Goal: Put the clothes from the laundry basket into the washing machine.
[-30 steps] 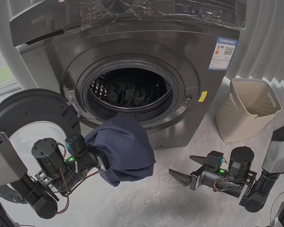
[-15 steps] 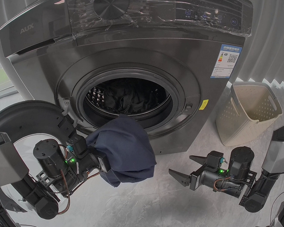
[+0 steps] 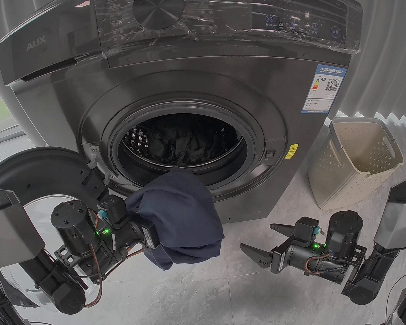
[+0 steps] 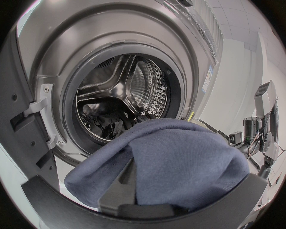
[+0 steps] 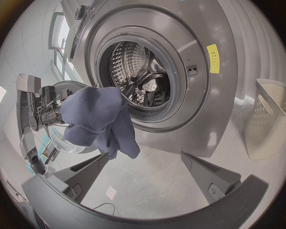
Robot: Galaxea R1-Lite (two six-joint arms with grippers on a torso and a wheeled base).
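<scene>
My left gripper [image 3: 157, 233] is shut on a navy blue garment [image 3: 183, 216] that drapes over its fingers and hides them. The bundle hangs just below the front rim of the washing machine's [image 3: 257, 79] open drum, and its top edge overlaps the rim. The navy garment [image 4: 181, 161] covers the gripper in the left wrist view, with the steel drum [image 4: 140, 86] behind it. Dark clothes [image 3: 184, 141] lie inside the drum. My right gripper [image 3: 258, 237] is open and empty, low over the floor right of the opening. The beige laundry basket [image 3: 357, 159] stands to the machine's right.
The round machine door [image 3: 40, 175] is swung open on the left, close behind my left arm. Grey tiled floor [image 3: 207, 293] lies free between the two arms. A pleated curtain [image 3: 385, 66] hangs behind the basket.
The whole head view has shifted, so the camera moved, and the machine now sits lower and larger. The left gripper still holds the navy garment. The right arm looks unchanged.
</scene>
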